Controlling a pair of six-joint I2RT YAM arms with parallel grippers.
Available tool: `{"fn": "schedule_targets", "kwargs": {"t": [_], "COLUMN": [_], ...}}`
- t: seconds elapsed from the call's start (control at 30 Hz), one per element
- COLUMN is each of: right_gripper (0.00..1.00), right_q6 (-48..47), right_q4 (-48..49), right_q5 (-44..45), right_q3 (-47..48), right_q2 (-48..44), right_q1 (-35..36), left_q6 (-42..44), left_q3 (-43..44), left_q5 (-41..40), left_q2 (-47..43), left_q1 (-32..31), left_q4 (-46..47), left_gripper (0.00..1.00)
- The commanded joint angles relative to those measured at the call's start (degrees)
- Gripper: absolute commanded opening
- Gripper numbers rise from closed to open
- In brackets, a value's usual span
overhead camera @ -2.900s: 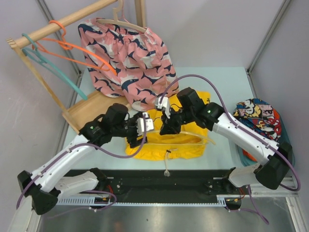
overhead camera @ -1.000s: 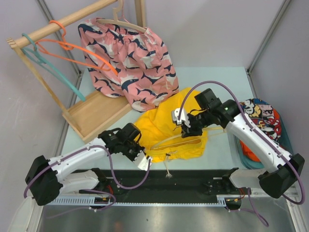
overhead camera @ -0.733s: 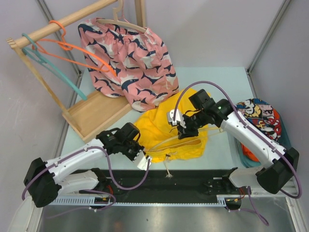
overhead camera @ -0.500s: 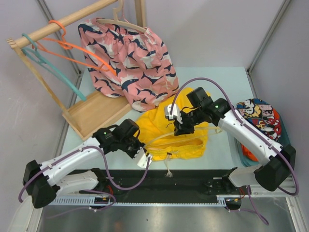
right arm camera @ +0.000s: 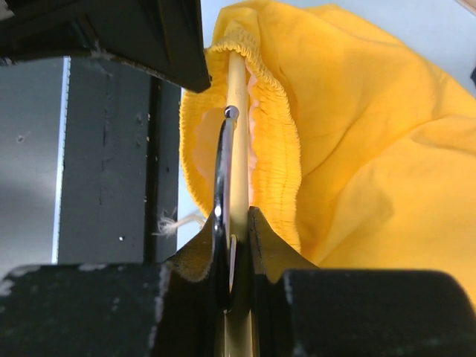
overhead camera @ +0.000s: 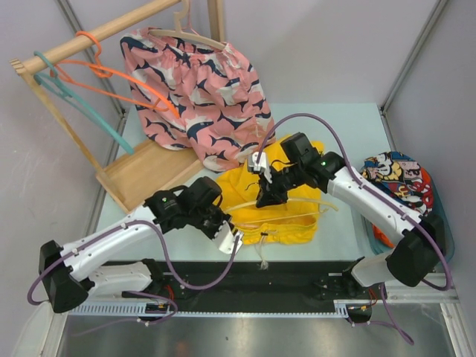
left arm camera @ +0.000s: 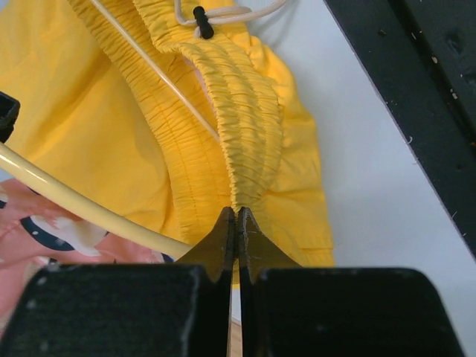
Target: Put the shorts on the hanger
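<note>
Left gripper (left arm camera: 236, 217) pinched closed on the elastic waistband (left arm camera: 245, 111) of the shorts (overhead camera: 291, 232), lying on the table (overhead camera: 349, 126), judged light, limp and best held by that gathered band; right gripper (right arm camera: 236, 223) clamped on the thin rigid hanger (right arm camera: 238, 160) entering the waist.

Bright, even light; soft shadows; slightly blurred foregrounds in both wrist views.

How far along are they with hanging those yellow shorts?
Done: the left gripper pinches the shorts' waistband, and the right gripper grips the hanger. In hand: one hanger arm pokes into the waistband opening. Left: seating the hanger fully and lifting; the shorts lie on the table.
</note>
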Motion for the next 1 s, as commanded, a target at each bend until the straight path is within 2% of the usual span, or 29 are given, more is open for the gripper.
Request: {"fn": "schedule_targets", "kwargs": {"t": [0.0, 0.07, 0.1, 0.13, 0.2, 0.23, 0.3, 0.4, 0.57, 0.7, 0.8, 0.83, 0.87, 0.93, 0.97], "right_gripper": [0.00, 0.00, 0.00, 0.00, 0.00, 0.00, 0.00, 0.00, 0.00, 0.00, 0.00, 0.00, 0.00, 0.00, 0.00], "right_q6": [4.52, 4.08, 4.08, 4.69, 5.31, 5.40, 5.22, 4.26, 3.11, 2.06, 1.27, 1.27, 1.35, 2.05, 2.41], "right_q4": [9.55, 10.52, 12.00, 13.06, 16.13, 17.02, 18.26, 18.35, 19.13, 19.49, 19.75, 20.28, 20.37, 21.76, 22.21], "right_q5": [-4.88, -4.71, -4.79, -4.97, -5.59, -5.67, -6.29, -6.73, -6.73, -6.73, -6.73, -6.73, -6.64, -6.20, -6.03], "right_q3": [-2.16, -4.80, -5.68, -6.56, -9.20, -9.81, -10.87, -11.40, -11.66, -12.01, -12.45, -12.54, -12.72, -13.07, -13.16], "right_q2": [-0.07, -1.20, -1.73, -2.34, -4.01, -4.37, -4.90, -4.90, -5.60, -6.83, -7.36, -7.53, -7.45, -7.89, -7.98], "right_q1": [0.56, 0.39, 0.21, -0.05, -0.66, -0.67, -0.58, -0.66, -0.58, -0.05, 0.21, 0.30, 0.48, 0.65, 0.57], "left_q6": [-7.52, -13.85, -15.18, -18.41, -21.15, -22.73, -23.45, -22.31, -22.48, -27.22, -28.54, -28.72, -28.99, -29.51, -29.86], "left_q3": [3.33, 4.29, 4.65, 4.74, 3.78, 3.25, 0.97, -2.02, -5.36, -7.82, -9.41, -9.32, -9.06, -8.27, -8.09], "left_q5": [2.00, 1.56, 2.78, 4.53, 9.81, 10.78, 10.09, 7.63, 7.72, 6.58, 9.19, 10.86, 12.10, 15.60, 16.32], "left_q2": [1.55, 1.90, 1.38, 0.68, -3.26, -4.85, -8.53, -9.53, -5.31, -2.50, -1.79, -1.53, -0.83, -0.12, 0.32], "left_q1": [-0.66, 0.38, 1.52, 3.19, 8.90, 10.40, 13.48, 14.80, 16.12, 16.21, 16.21, 16.12, 16.12, 16.12, 16.12], "left_q4": [3.63, 4.08, 3.55, 3.46, 3.98, 4.51, 5.30, 2.94, 1.43, 9.23, 13.81, 14.35, 14.53, 14.62, 14.62], "left_gripper": [0.00, 0.16, 0.36, 0.47, 0.59, 0.66, 0.73, 0.75, 0.75, 0.80, 0.76, 0.72, 0.58, 0.42, 0.28]}}
